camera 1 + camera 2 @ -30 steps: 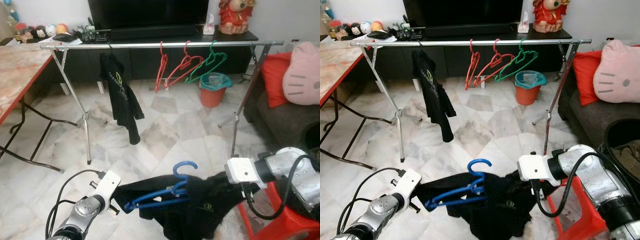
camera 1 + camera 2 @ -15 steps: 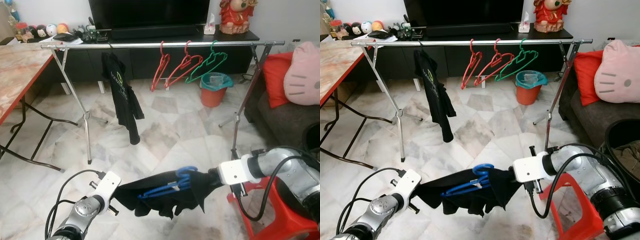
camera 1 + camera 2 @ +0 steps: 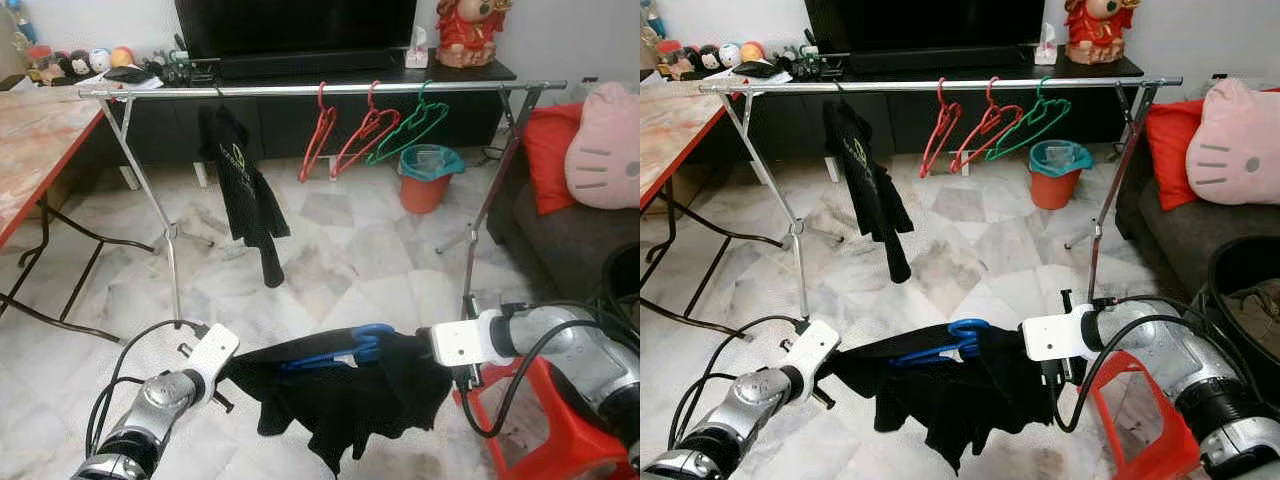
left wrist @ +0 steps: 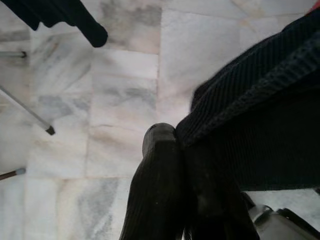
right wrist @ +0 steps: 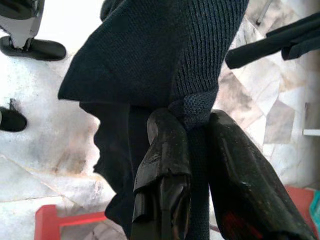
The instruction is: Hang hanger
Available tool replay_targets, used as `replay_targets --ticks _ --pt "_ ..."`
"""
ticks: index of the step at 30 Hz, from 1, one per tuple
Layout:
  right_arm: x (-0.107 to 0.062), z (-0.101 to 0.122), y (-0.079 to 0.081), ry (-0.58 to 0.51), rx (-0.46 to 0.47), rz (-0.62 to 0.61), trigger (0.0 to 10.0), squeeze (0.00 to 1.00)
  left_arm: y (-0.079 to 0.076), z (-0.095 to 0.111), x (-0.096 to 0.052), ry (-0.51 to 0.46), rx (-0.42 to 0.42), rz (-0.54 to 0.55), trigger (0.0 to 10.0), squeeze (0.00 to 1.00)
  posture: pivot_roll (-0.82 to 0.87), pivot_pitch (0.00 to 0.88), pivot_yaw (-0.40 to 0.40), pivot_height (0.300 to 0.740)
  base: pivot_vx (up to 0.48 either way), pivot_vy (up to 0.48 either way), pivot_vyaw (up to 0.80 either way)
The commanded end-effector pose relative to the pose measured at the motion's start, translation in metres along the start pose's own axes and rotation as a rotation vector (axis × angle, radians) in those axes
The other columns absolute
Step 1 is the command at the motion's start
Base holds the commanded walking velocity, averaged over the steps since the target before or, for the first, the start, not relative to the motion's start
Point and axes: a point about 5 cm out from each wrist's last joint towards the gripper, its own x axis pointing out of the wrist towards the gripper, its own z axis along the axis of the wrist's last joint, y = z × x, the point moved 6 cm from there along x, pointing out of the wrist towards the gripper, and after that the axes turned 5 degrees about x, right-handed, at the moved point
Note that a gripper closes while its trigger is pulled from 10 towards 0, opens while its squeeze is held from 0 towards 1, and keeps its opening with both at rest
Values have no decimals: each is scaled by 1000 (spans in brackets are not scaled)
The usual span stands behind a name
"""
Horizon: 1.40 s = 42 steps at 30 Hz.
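Observation:
A black garment [image 3: 340, 405] threaded on a blue hanger [image 3: 340, 352] is stretched low in front of me between both grippers. My left gripper [image 3: 228, 372] is shut on the garment's left edge; in the left wrist view its fingers [image 4: 160, 150] pinch the knit hem. My right gripper [image 3: 425, 355] is shut on the right edge, with cloth bunched between the fingers [image 5: 167, 135]. The hanger's hook [image 3: 372, 333] lies nearly flat. Beyond stands the silver rack rail [image 3: 300, 90].
On the rail hang another black garment [image 3: 245, 190], two red hangers [image 3: 320, 135] and a green hanger [image 3: 412, 128]. An orange bucket [image 3: 427, 180] stands behind the rack. A red stool [image 3: 560, 435] is under my right arm, a table [image 3: 30, 140] on the left, and a sofa [image 3: 570, 240] on the right.
The slack garment has been pulled taut between the grippers. The hanger's hook, upright a second ago, has tipped flat. The right gripper has moved slightly left.

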Motion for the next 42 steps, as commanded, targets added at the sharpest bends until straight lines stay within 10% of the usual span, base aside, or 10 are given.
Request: replay_targets --ticks 1,20,27,42 --pt "5 2 -4 3 25 -57 0 0 14 3 -5 -3 -40 2 10000 0 -40 0 71 740 0 0 0" --pt "46 8 2 102 114 -149 0 0 12 75 -10 -211 -121 -95 10000 0 -37 0 66 740 0 0 0" --pt "56 4 -22 121 325 -387 0 0 -7 99 -20 -299 -129 -206 10000 0 -29 0 53 740 0 0 0" --pt "83 42 -33 -58 597 -490 0 0 -31 119 -28 -353 -78 -312 10000 0 -28 0 52 740 0 0 0"
